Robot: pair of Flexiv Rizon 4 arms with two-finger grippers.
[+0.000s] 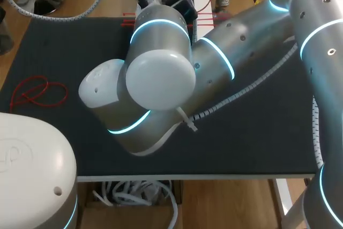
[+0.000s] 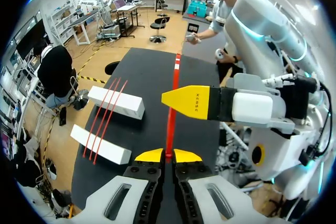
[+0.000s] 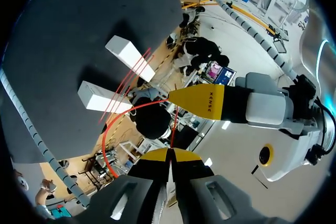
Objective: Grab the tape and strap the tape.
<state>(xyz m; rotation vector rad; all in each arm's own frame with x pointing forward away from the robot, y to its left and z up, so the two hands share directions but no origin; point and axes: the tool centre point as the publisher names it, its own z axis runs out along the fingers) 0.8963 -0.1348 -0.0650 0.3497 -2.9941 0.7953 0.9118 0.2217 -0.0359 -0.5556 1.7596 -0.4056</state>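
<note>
My left gripper (image 2: 168,155) is shut on a thin red tape (image 2: 171,114) that runs straight out ahead of its yellow tips over the dark table. My right gripper (image 3: 169,154) is shut on the same red tape (image 3: 105,145), which curves away in a loop beside it. Each wrist view shows the other arm's yellow fingertip (image 2: 193,102) (image 3: 202,99) just ahead of its own tips. In the head view both grippers sit at the table's far edge, mostly hidden behind my crossed arms.
Two white blocks (image 2: 115,102) (image 2: 100,144) lie side by side with several red tapes (image 2: 107,114) stretched across them. A loose coil of red tape (image 1: 37,92) lies on the black mat (image 1: 257,132) at the left. My arms cover the table's middle.
</note>
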